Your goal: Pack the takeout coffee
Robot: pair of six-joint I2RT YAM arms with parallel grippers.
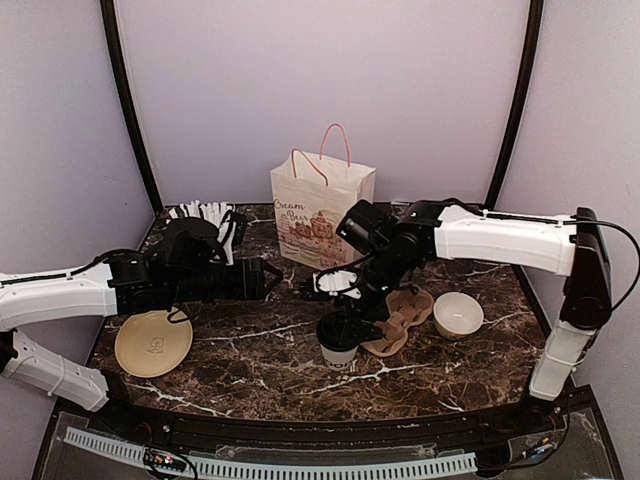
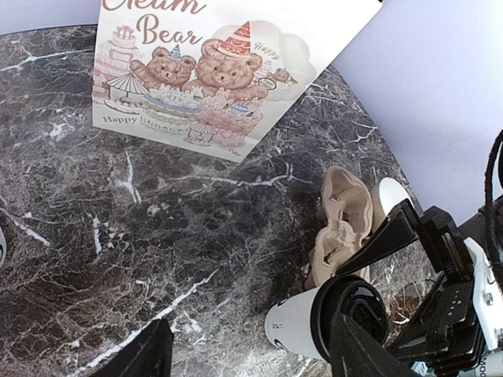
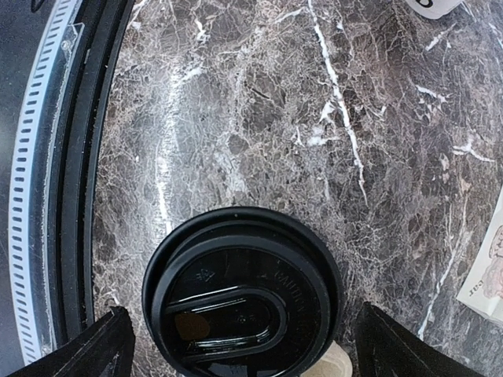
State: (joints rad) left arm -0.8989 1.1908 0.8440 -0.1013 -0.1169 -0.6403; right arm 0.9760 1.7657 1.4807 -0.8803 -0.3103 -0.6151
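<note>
The takeout coffee cup (image 1: 338,352), white with black lettering, stands upright on the marble table with its black lid (image 1: 340,331) on top. My right gripper (image 1: 352,318) hovers just over it, open, one finger on each side of the lid (image 3: 240,294) with a gap on both sides. In the left wrist view the cup (image 2: 297,323) and lid (image 2: 354,310) show at the lower right. My left gripper (image 1: 270,278) is open and empty, left of the cup and pointing toward it, well above the table. The right gripper's fingers (image 2: 393,232) straddle the lid there.
A paper gift bag (image 1: 320,212) with pink handles stands behind the cup. A tan cardboard cup carrier (image 1: 405,315) lies right of the cup and a white bowl (image 1: 458,315) beyond it. A cup of white straws (image 1: 208,214) is back left. A tan round plate (image 1: 153,343) lies front left.
</note>
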